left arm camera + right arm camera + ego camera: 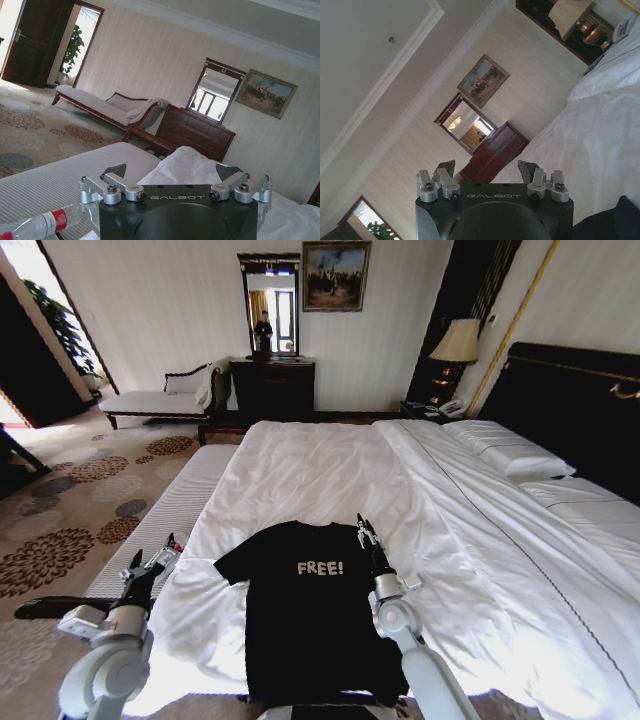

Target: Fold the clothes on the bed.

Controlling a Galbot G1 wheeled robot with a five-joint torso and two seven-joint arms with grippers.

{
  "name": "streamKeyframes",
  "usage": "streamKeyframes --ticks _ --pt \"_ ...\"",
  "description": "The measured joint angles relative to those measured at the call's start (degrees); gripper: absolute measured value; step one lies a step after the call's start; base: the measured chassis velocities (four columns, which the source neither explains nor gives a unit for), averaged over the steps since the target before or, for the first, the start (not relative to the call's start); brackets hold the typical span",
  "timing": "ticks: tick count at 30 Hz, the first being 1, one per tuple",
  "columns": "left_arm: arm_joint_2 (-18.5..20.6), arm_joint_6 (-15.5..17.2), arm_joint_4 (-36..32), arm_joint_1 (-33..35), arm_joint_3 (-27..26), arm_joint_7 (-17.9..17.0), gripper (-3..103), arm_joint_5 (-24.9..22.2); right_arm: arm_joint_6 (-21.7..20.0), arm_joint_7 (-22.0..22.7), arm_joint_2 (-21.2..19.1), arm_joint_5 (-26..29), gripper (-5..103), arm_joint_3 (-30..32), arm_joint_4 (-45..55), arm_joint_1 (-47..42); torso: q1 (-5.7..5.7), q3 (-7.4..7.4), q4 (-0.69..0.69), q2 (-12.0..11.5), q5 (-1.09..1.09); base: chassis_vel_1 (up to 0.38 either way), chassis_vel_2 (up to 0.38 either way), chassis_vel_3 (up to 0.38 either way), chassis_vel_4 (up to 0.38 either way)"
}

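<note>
Nearest to us in the head view, our left gripper hangs off the left edge of the bed, over the grey striped bench cushion, and our right gripper is raised above the right shoulder of the black T-shirt. In the left wrist view the left gripper has its fingers spread wide with nothing between them, and a clear plastic bottle with a red label lies on the striped surface just beside it. In the right wrist view the right gripper is likewise spread apart and holds nothing; a dark corner of the shirt shows beneath it. The T-shirt lies flat and unfolded near the foot of the bed, chest up with the white "FREE!" lettering readable, its hem reaching the bed's near edge. Beyond it stretches the white duvet, then the pillows against the dark headboard on the right. Farther off stand a dark dresser under a mirror, a framed painting, a lamp and a pale chaise by the wall.
</note>
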Motion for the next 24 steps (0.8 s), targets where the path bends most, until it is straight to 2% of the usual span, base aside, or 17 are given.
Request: streamKeyframes --ticks 1,3,5,7,8,10,11,12,13,14,17,18,23,24 --pt "0.0 0.0 0.0 0.0 0.0 0.0 100 0.0 0.0 0.0 0.0 0.0 71 0.0 0.0 0.0 0.0 0.0 0.0 0.0 0.0 0.0 0.0 0.0 0.0" --pt "-0.2 0.7 1.4 -0.9 2.5 0.0 100 0.9 -0.6 2.9 0.5 -4.9 82 2.0 0.2 -1.6 0.0 0.0 0.01 0.0 0.01 0.0 0.0 0.0 0.0" --pt "-0.4 1.6 3.6 -1.4 6.1 -0.1 100 1.4 -0.6 4.0 1.0 -6.5 92 2.9 1.2 -3.4 0.01 0.0 -0.01 0.0 0.01 0.0 0.0 0.0 0.0" --pt "-0.7 1.7 4.5 -1.7 7.3 -0.1 100 1.8 -0.6 4.3 1.2 -6.9 92 3.0 1.6 -4.0 0.0 0.0 -0.01 0.0 0.0 0.0 0.0 0.0 0.0" --pt "-1.4 1.7 5.7 -2.0 9.1 -0.2 100 2.5 -0.6 4.6 1.5 -8.0 96 3.2 2.0 -4.7 0.0 0.0 0.0 0.0 0.0 0.0 0.0 0.0 0.0" --pt "-3.2 1.7 7.0 -2.0 11.6 -0.5 100 3.0 -0.9 6.1 2.0 -14.4 100 3.3 2.1 -6.4 0.0 0.0 0.02 0.0 -0.01 0.0 0.0 0.0 0.0" --pt "-3.2 1.7 7.0 -2.0 11.6 -0.5 100 3.0 -0.9 6.1 2.0 -14.4 100 3.3 2.1 -6.4 0.0 0.0 0.02 0.0 -0.01 0.0 0.0 0.0 0.0" --pt "-4.2 1.7 7.4 -1.6 12.9 -0.6 100 3.1 -1.1 7.5 2.2 -17.6 100 2.7 2.3 -7.9 0.0 0.0 0.01 0.0 -0.01 0.0 0.0 0.0 0.0" --pt "-4.5 1.7 7.5 -1.5 13.3 -0.6 100 3.2 -1.3 8.1 2.2 -18.0 100 2.2 2.5 -8.7 0.0 0.0 0.01 0.0 -0.01 0.0 0.0 0.0 0.0" --pt "-4.8 1.6 7.6 -1.3 13.7 -0.6 100 3.4 -1.6 8.9 2.4 -17.8 100 1.3 2.9 -9.7 0.0 0.0 0.0 0.0 0.0 0.0 0.0 0.0 0.0" --pt "-5.2 1.2 7.9 -0.9 13.8 -0.5 100 3.9 -2.8 12.4 3.8 -11.8 100 -1.6 4.3 -12.4 0.0 0.0 0.0 0.0 0.0 0.0 0.0 0.0 0.0" --pt "-5.2 1.2 7.9 -0.9 13.8 -0.5 100 3.9 -2.8 12.4 3.8 -11.8 100 -1.6 4.3 -12.4 0.0 0.0 0.0 0.0 0.0 0.0 0.0 0.0 0.0" --pt "-4.8 0.6 7.4 0.3 11.6 -0.2 100 3.7 -3.3 20.1 6.6 -4.2 100 -3.4 6.7 -13.8 0.0 0.0 0.01 0.0 0.0 0.0 0.0 0.0 0.0" --pt "-4.8 0.6 7.4 0.3 11.6 -0.2 100 3.7 -3.3 20.1 6.6 -4.2 100 -3.4 6.7 -13.8 0.0 0.0 0.01 0.0 0.0 0.0 0.0 0.0 0.0"
